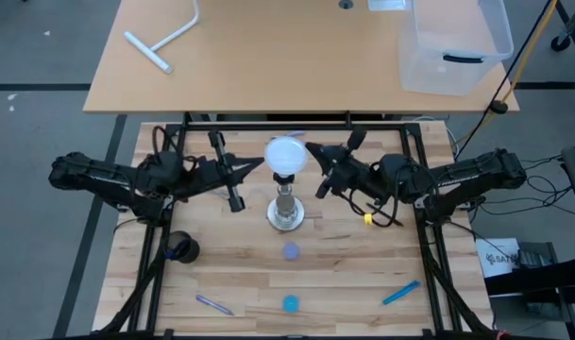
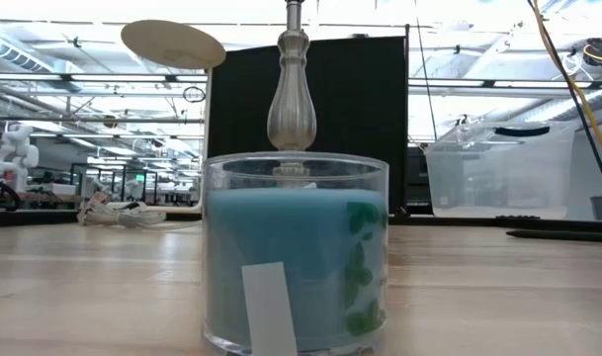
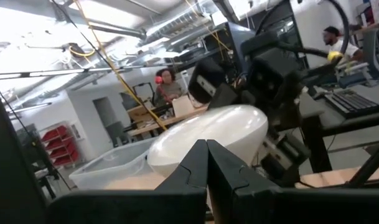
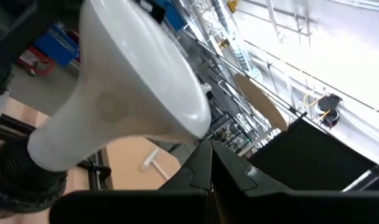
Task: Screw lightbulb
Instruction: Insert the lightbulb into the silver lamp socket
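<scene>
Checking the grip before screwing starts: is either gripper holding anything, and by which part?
Nothing is held. Both the left gripper and right gripper are shut and empty beside the lightbulb.

Grey floor (image 1: 42,47) around the slatted wood tabletop (image 1: 344,274); a second, lighter table (image 1: 268,57) beyond it carries a clear plastic bin (image 1: 452,42). Open hall behind: white walls, bright ceiling strip lights (image 2: 73,59), a black panel (image 2: 360,119), red shelving (image 3: 55,140). Two people sit at desks, far off.

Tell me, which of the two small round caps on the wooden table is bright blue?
The bright blue cap nearest the table's front edge; the other cap, closer to the silvery stand, is purplish.
</scene>
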### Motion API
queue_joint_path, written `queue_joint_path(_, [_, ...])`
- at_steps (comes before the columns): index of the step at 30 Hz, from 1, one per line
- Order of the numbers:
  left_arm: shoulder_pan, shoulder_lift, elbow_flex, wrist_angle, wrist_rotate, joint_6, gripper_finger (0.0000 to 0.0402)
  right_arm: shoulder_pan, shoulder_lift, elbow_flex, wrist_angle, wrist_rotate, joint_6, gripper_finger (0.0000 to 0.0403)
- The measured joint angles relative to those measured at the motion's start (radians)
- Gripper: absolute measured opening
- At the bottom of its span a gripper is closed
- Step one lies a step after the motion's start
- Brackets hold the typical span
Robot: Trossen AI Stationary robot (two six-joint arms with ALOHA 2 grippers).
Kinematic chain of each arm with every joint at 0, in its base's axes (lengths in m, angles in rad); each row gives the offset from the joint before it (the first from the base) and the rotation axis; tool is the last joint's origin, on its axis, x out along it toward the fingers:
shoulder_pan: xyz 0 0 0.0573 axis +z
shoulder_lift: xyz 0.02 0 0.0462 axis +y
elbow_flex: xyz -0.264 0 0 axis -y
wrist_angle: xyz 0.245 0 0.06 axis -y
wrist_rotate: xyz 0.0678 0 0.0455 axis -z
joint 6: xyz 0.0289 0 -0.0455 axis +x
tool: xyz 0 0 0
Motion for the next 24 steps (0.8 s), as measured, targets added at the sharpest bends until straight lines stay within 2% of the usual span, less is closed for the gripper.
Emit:
queue_joint_path(11, [0.042,0.011,0.0,-0.021,0.003,-0.033,0.0,0.018,-0.001,0.0,-0.001,-0.005,0.002,0.0])
queue_joint_path(24, [0.046,0.019,-0.003,-0.094,-0.095,-0.063,0.0,0.098,0.003,0.0,-0.055,-0.028,0.03,0.0])
